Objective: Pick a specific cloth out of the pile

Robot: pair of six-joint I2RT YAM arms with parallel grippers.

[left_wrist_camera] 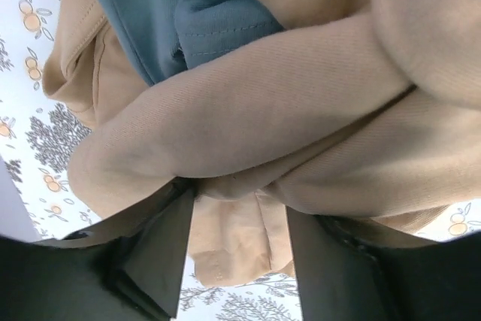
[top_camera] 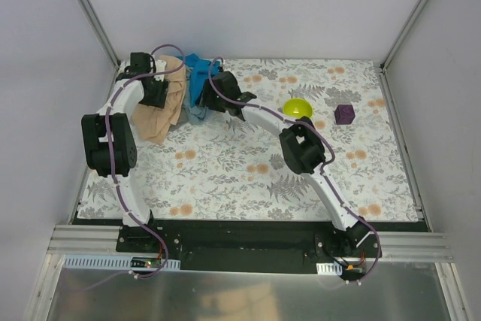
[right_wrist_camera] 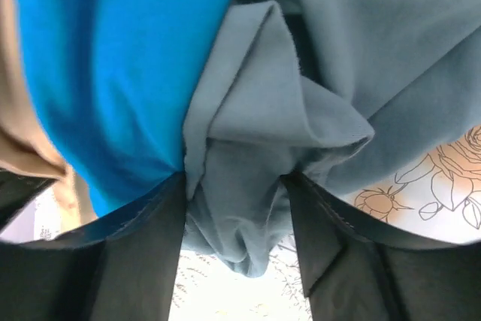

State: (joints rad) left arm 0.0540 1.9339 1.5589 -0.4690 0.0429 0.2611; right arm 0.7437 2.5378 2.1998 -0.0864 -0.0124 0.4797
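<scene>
The pile lies at the far left of the table. The tan cloth (top_camera: 160, 114) hangs by my left gripper (top_camera: 156, 89). In the left wrist view the gripper (left_wrist_camera: 240, 195) is shut on a fold of the tan cloth (left_wrist_camera: 301, 103), with a blue-grey cloth (left_wrist_camera: 161, 13) behind. The bright blue cloth (top_camera: 197, 64) and the blue-grey cloth (top_camera: 197, 114) are at my right gripper (top_camera: 208, 94). In the right wrist view the gripper (right_wrist_camera: 234, 180) is shut on the blue-grey cloth (right_wrist_camera: 255, 125), with the bright blue cloth (right_wrist_camera: 105, 58) to its left. I cannot make out a dark grey cloth.
A yellow-green bowl (top_camera: 297, 108) and a purple cube (top_camera: 344, 114) sit on the floral tablecloth (top_camera: 248, 178) to the right of the pile. White walls and a frame post (top_camera: 90, 13) stand close behind the pile.
</scene>
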